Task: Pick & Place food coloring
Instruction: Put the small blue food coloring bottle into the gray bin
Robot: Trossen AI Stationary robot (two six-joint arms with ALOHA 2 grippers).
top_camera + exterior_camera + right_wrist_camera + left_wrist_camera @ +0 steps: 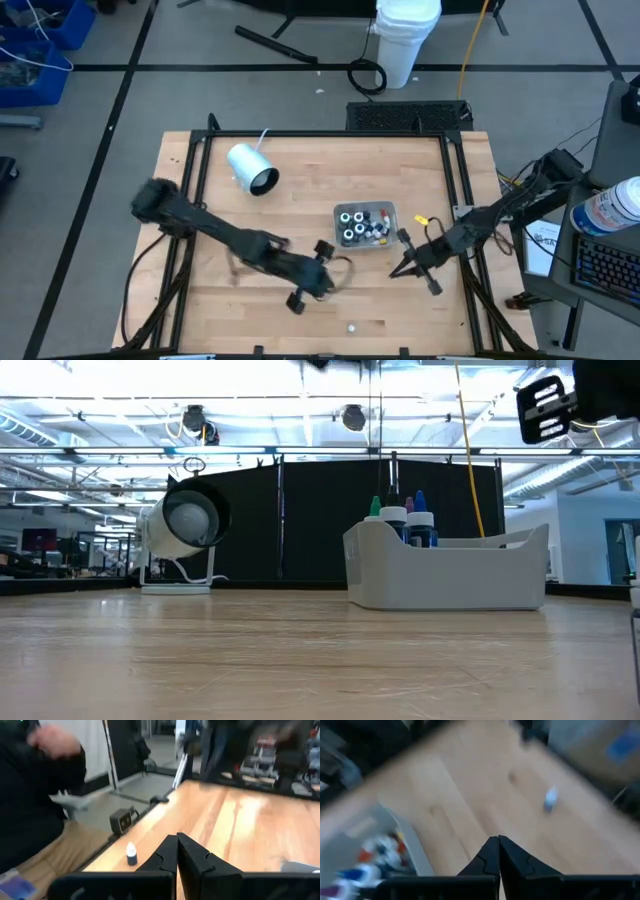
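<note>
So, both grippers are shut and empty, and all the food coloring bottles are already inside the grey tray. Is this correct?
Not fully. The left gripper and the right gripper are shut and empty, but not all bottles are in the grey tray. The high view shows one food coloring bottle standing on the table, apart from the tray.

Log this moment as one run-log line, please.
left tool: shut, empty | right tool: shut, empty | tray: holds bottles | stray bottle: near table's front edge

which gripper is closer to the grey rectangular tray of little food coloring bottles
Right. The right gripper, shut, sits just off the grey rectangular tray at its front right corner; the left gripper, also shut, lies further off toward the table's front edge.
</note>
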